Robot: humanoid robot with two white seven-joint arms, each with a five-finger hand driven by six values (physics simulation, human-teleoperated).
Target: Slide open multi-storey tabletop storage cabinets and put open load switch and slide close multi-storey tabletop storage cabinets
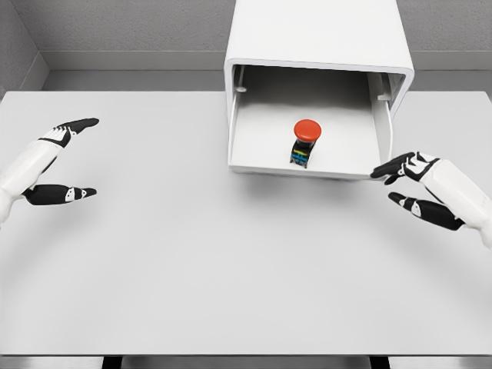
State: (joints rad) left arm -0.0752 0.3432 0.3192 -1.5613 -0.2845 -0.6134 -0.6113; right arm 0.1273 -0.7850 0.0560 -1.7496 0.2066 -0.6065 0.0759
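A white tabletop storage cabinet (319,34) stands at the back of the table, right of centre. Its drawer (254,165) is pulled out toward me. Inside the drawer stands the load switch (304,143), a small dark body with a red mushroom button on top. My right hand (400,184) is at the drawer's front right corner, fingers spread, its upper fingertips (380,173) touching or nearly touching the drawer's front edge. My left hand (73,157) hovers far to the left over the table, fingers spread and holding nothing.
The grey table (192,269) spreads wide in front of the cabinet, with its front edge near the bottom of the view. Grey walls close off the back and the left side.
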